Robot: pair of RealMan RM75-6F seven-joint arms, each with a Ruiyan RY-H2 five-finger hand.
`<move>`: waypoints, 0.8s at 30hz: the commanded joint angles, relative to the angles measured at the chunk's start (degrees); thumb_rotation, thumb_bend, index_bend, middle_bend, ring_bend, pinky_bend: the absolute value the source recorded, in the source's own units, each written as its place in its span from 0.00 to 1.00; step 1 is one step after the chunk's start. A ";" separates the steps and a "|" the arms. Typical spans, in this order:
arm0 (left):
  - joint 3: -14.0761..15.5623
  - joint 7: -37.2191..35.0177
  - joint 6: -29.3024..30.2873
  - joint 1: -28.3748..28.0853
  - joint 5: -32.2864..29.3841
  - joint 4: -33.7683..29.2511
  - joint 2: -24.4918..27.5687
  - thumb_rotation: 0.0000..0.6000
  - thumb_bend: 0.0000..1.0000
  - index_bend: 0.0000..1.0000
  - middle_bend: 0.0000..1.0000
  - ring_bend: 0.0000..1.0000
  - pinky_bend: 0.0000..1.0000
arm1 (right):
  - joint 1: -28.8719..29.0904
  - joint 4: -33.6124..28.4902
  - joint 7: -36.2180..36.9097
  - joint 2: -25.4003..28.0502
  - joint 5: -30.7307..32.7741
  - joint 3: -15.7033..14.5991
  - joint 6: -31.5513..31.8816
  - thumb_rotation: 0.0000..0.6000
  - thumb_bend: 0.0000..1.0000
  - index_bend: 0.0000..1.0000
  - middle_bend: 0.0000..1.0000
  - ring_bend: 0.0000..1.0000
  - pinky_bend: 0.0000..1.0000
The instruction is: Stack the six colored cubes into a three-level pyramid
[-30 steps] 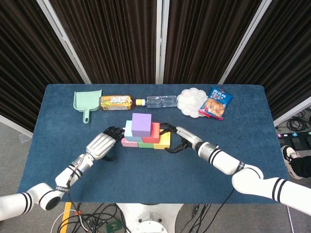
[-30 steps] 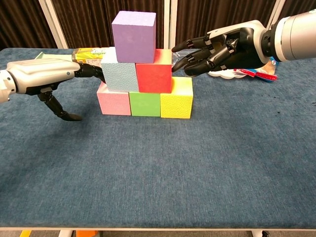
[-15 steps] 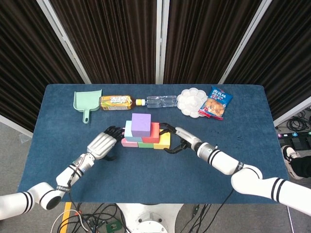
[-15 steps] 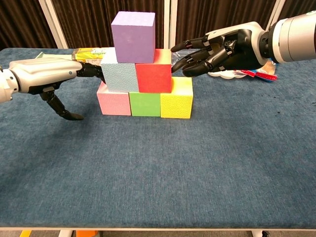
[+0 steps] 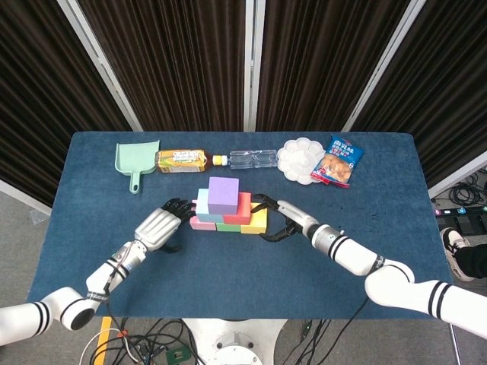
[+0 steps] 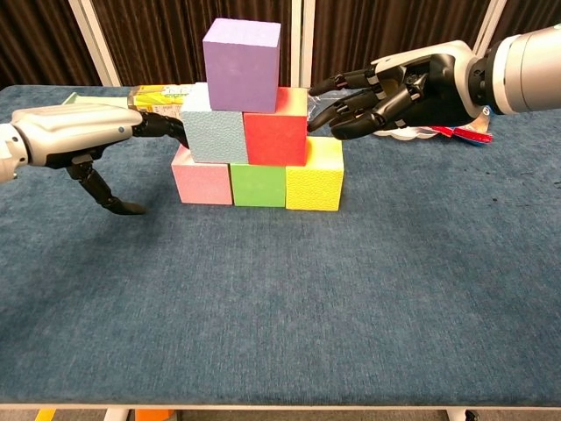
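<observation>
1. Pyramid of six cubes, standing mid-surface, a little behind centre: pink cube [image 6: 202, 182], green cube [image 6: 258, 184] and yellow cube [image 6: 314, 183] in a touching row at the bottom; light blue cube [image 6: 214, 132] and red cube [image 6: 274, 138] on the second level; purple cube [image 6: 241, 53] on top.
2. Long axis of the base row running left to right across the surface; flat faces turned toward the chest camera; purple cube sitting slightly right of the seam below.
3. Rear faces of all cubes hidden in the chest view; bottom row largely covered by upper levels in the head view.
4. Left hand [image 6: 83, 133] stretched flat beside the light blue cube, fingertips [image 6: 166, 125] at its left face; contact too close to call. Thumb pointing down to the surface, holding nothing, fingers spread loosely.
5. Right hand [image 6: 399, 88] hovering by the red cube's upper right corner, fingers [image 6: 337, 103] extended and apart, empty; touching or just clear, impossible to tell.
6. Along the far edge of the blue surface [image 5: 228, 274]: green dustpan [image 5: 136, 159], tea bottle [image 5: 183, 160], clear bottle [image 5: 251, 159], white palette [image 5: 298, 160], snack bag [image 5: 338, 161]. Dustpan and palette wells apparently holding nothing; bottle contents hard to judge.
</observation>
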 commanded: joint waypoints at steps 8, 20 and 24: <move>0.02 0.38 0.26 0.24 -0.46 -0.66 0.40 1.00 0.18 0.14 0.05 0.03 0.06 | -0.73 -0.20 0.59 0.88 -0.68 0.26 0.04 1.00 0.29 0.00 0.18 0.00 0.00; 1.33 -2.50 6.92 6.21 -1.67 -5.30 6.39 1.00 0.18 0.14 0.05 0.03 0.06 | -6.16 -7.62 -0.87 12.62 -4.78 2.04 4.24 1.00 0.29 0.00 0.17 0.00 0.00; 1.56 -4.83 12.22 10.62 -2.80 -6.49 9.93 1.00 0.18 0.14 0.05 0.03 0.06 | -9.67 -9.34 -6.57 17.49 -7.60 0.41 11.38 1.00 0.30 0.00 0.17 0.00 0.00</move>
